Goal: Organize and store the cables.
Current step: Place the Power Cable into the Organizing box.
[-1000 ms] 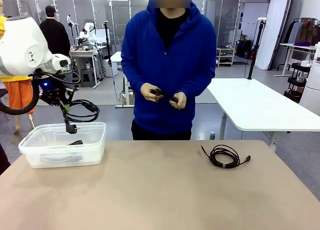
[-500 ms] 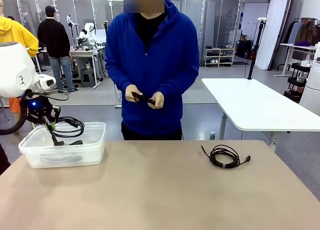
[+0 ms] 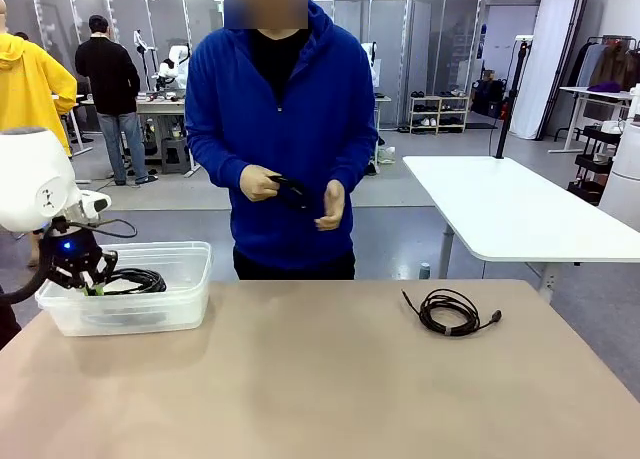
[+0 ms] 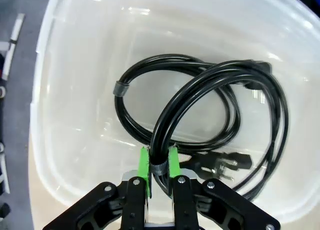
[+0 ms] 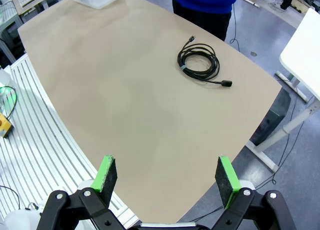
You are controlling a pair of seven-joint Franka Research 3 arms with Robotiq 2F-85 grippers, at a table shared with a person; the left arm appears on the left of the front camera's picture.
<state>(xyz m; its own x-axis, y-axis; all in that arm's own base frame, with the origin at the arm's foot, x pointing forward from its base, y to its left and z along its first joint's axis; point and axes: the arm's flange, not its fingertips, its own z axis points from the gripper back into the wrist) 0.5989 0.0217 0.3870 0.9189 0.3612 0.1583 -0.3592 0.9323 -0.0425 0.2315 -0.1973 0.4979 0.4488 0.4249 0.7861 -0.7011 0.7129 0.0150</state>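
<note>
My left gripper (image 3: pixel 92 287) (image 4: pixel 159 165) is shut on a thick black coiled cable (image 4: pixel 220 109) (image 3: pixel 135 279), lowered into the clear plastic bin (image 3: pixel 190 259) (image 4: pixel 65 89). A second looped cable (image 4: pixel 131 84) lies on the bin's floor under it. Another coiled thin cable (image 3: pixel 448 311) (image 5: pixel 199 63) rests on the table at the right. The person across the table holds a further black cable (image 3: pixel 293 189) in one hand. My right gripper (image 5: pixel 166 175) hangs open high above the table's near edge, with nothing between its fingers.
The tan table (image 3: pixel 320 379) stretches between the bin on the left and the loose coil on the right. A white table (image 3: pixel 510 214) stands behind at the right. Other people stand far back on the left.
My left arm has come down and leftward, carrying the thick cable from above the bin into it. The person has shifted to the left, still handling a cable.
</note>
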